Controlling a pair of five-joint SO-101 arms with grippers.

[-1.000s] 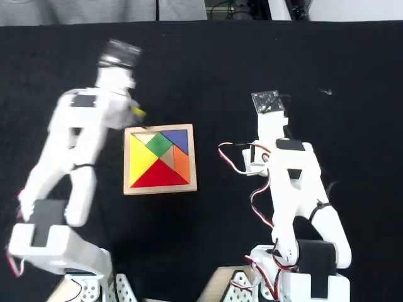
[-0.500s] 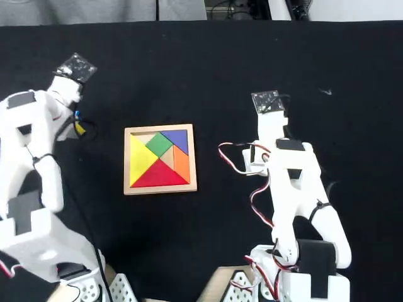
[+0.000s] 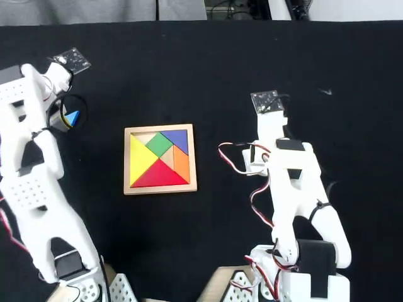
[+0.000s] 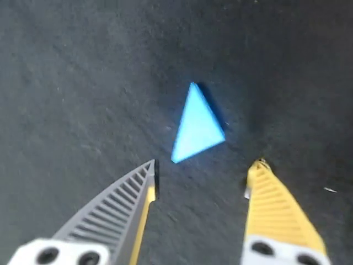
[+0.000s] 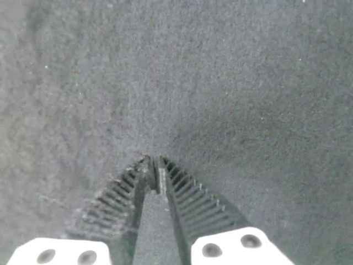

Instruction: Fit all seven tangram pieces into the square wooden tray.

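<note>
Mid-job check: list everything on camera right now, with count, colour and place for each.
tray: one, wooden, table centre, between the arms.
yellow triangle: one, yellow, tray's left side.
red triangle: one, red, tray's near side.
green square: one, green, tray's far middle.
dark blue triangle: one, dark blue, tray's far right corner.
orange piece: one, orange, tray's right side.
light blue triangle: one, light blue, flat on the table left of the tray, outside it.
table: one, black cloth.
left end effector: one, open, just short of the light blue triangle.
right end effector: one, shut, empty, over the cloth.
</note>
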